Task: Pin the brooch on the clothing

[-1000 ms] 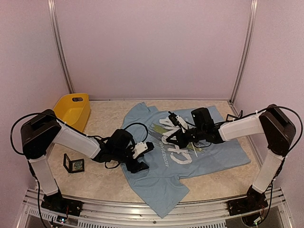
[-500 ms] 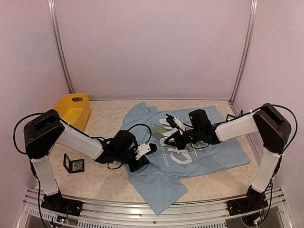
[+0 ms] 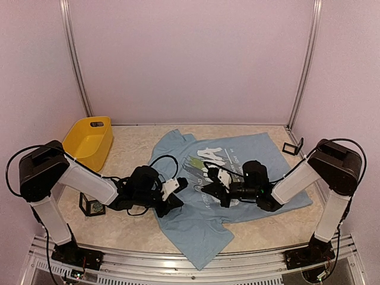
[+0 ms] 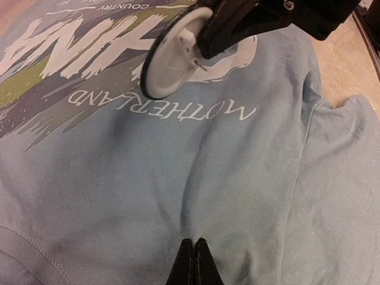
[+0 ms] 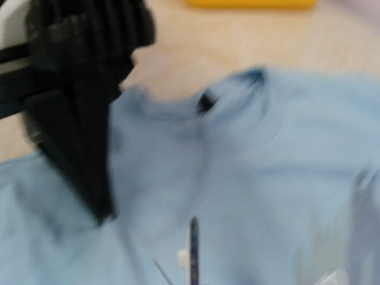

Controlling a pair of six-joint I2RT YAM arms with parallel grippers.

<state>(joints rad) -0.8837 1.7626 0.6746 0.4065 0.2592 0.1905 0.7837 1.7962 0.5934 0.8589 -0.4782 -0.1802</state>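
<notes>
Light blue T-shirt (image 3: 199, 234) with white "CHINA" lettering lies on the beige surface (image 3: 130, 148), left claw (image 4: 195, 261) clamped on a fold. The right claw (image 4: 208, 32), gripping the round white brooch (image 4: 169, 56), should slide its pin through that ridge.

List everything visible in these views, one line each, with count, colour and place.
T-shirt: one, light blue with white lettering, spread on the middle of the table.
brooch: one, white round disc, over the chest print, held by the right arm.
bin: one, yellow, far left of the table.
box: one, small, black with something green inside, near left, beside the left arm.
frame: one, small, black, far right by the shirt.
table: one, beige speckled.
left end effector: one, black, shut, apparently pinching shirt fabric.
right end effector: one, black, shut on the brooch.
</notes>
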